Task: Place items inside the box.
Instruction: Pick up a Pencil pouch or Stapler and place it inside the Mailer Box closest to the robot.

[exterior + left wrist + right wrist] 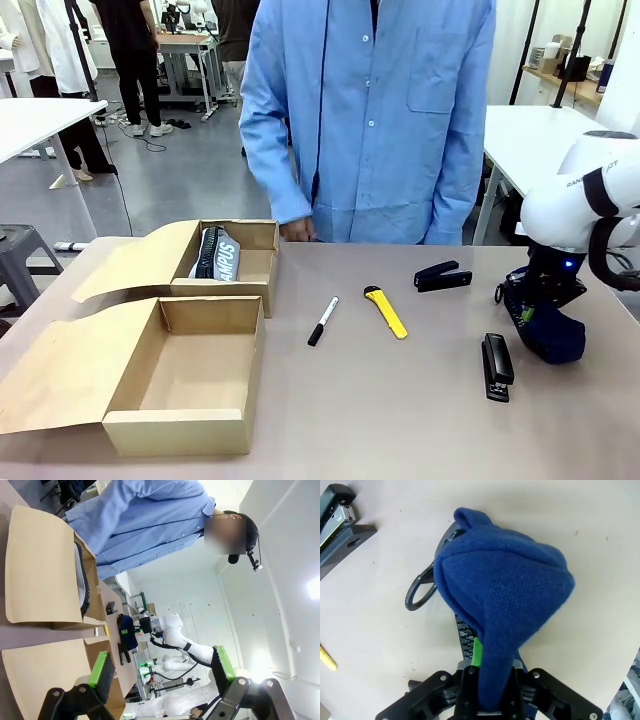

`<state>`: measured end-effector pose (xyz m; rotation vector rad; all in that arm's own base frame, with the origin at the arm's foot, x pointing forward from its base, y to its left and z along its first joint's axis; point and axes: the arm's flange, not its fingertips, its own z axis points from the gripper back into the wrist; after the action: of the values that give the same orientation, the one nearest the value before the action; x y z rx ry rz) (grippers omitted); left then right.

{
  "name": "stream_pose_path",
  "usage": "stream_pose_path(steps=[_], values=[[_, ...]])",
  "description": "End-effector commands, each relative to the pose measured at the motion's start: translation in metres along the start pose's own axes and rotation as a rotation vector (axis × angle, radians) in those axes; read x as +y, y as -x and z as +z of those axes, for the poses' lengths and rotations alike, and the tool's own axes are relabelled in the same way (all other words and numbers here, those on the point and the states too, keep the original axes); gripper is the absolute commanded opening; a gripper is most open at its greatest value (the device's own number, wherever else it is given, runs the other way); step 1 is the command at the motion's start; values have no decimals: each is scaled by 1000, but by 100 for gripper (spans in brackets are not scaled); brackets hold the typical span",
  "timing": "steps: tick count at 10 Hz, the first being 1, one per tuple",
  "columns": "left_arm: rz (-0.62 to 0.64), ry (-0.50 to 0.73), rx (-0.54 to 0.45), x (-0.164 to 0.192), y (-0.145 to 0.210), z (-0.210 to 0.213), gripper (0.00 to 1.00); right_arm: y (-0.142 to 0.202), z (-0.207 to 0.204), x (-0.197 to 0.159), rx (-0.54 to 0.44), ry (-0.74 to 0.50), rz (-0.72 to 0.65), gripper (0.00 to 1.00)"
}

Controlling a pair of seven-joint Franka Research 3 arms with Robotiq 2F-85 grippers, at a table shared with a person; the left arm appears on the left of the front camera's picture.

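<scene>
Pick-up step: gripping the navy pouch (505,580) with the right hand (492,655), clamped tight, low at the worktop's (400,420) right side beside 2 staplers (496,366). Left hand (162,667): apart, empty. Next, probably: lift clear, carry left over knife (386,312) and marker (322,321), release above the near box (175,437).

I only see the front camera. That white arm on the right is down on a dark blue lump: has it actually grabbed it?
Observer: Yes. The right wrist view shows the right gripper shut on the navy blue fabric pouch, with cloth bunched between its jaws.
Operator: And the other arm, what is its claw doing?
Observer: In the left wrist view the left gripper is open, with nothing between its jaws.
</scene>
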<state>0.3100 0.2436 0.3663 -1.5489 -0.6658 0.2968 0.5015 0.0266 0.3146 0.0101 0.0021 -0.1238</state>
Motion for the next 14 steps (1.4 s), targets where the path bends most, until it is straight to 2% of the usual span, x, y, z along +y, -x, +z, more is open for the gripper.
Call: stream_pose_path(steps=[1, 2, 3, 4, 5, 6, 8, 9, 10, 11, 12, 13, 14], values=[[-11, 16, 4, -2, 1, 0, 100, 1, -4, -6, 30, -37, 17, 0], [-11, 16, 4, -2, 1, 0, 100, 9, 16, -15, 28, -62, 18, 0], [-11, 16, 4, -2, 1, 0, 100, 28, 54, -30, 83, -69, 14, 0], [-11, 16, 4, -2, 1, 0, 100, 62, 103, -45, 93, -68, 29, 0], [-11, 16, 4, -2, 1, 0, 100, 103, 146, -58, 32, -49, 32, 0], [-11, 16, 4, -2, 1, 0, 100, 152, 172, -69, 27, 36, -8, 0], [-11, 16, 4, -2, 1, 0, 100, 211, 179, -84, -69, 37, -105, 0], [-11, 16, 4, -2, 1, 0, 100, 208, 173, -93, -96, -32, -142, 0], [-11, 16, 4, -2, 1, 0, 100, 182, 184, -83, -1, 24, -45, 0], [-11, 16, 4, -2, 1, 0, 100, 182, 184, -83, -1, 24, -45, 0], [-11, 16, 4, -2, 1, 0, 100, 214, 189, -92, -52, 11, -87, 11], [-11, 16, 4, -2, 1, 0, 100, 204, 183, -63, -81, -58, 22, 11], [-11, 16, 4, -2, 1, 0, 100, 197, 188, -36, -82, -75, 16, 11]])
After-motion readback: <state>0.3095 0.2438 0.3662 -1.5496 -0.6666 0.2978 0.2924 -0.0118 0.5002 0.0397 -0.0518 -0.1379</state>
